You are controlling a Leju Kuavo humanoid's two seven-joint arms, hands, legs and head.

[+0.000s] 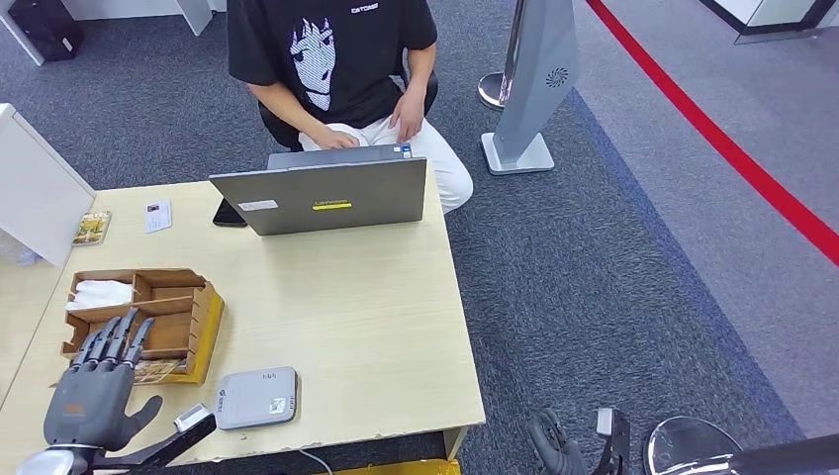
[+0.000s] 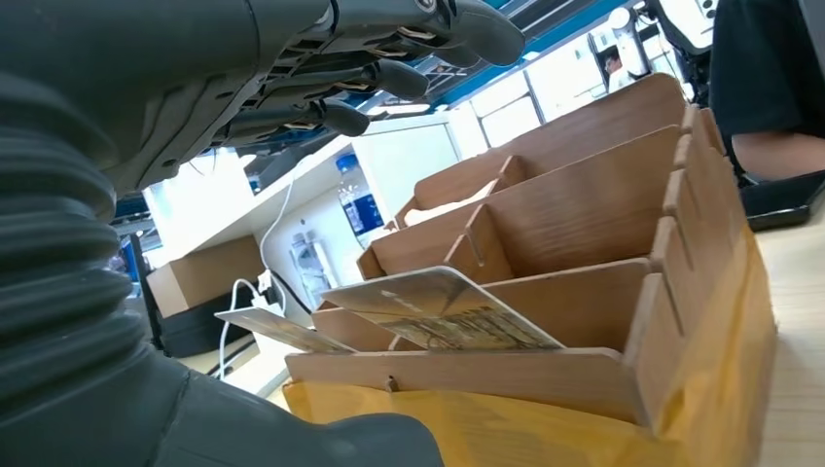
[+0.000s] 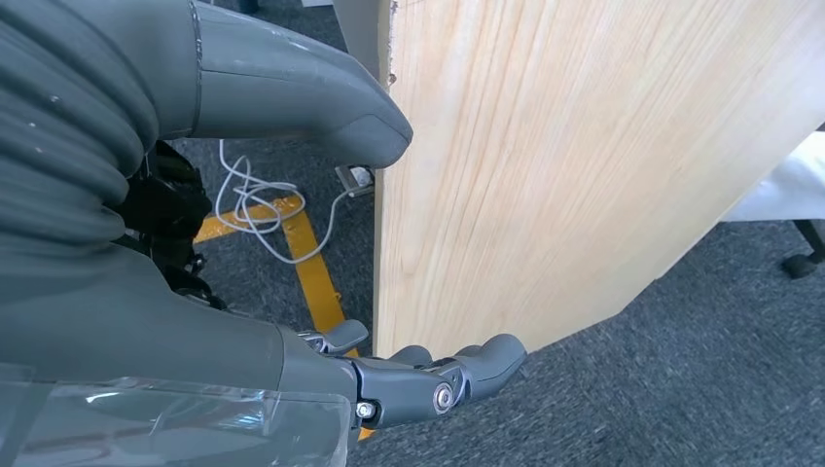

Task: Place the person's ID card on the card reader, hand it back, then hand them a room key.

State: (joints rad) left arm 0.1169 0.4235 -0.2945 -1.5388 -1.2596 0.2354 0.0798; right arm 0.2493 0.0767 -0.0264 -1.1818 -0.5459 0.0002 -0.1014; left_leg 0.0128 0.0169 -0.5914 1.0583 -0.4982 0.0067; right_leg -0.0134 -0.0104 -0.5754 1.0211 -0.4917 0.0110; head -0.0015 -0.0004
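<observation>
We judged the reader (image 1: 257, 397) bare; our left hand (image 1: 96, 386), fingers released, hovered over the organiser (image 1: 194, 327) holding key cards (image 2: 443, 309); right hand (image 1: 556, 447) hung empty beside the surface (image 1: 366, 317); ID card (image 1: 157, 215) untouched

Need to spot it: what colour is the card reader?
Light grey card reader, clearest in the head view.

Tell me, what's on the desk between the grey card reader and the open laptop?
Nothing: in the head view, bare wooden table runs from the card reader to the laptop.
</observation>
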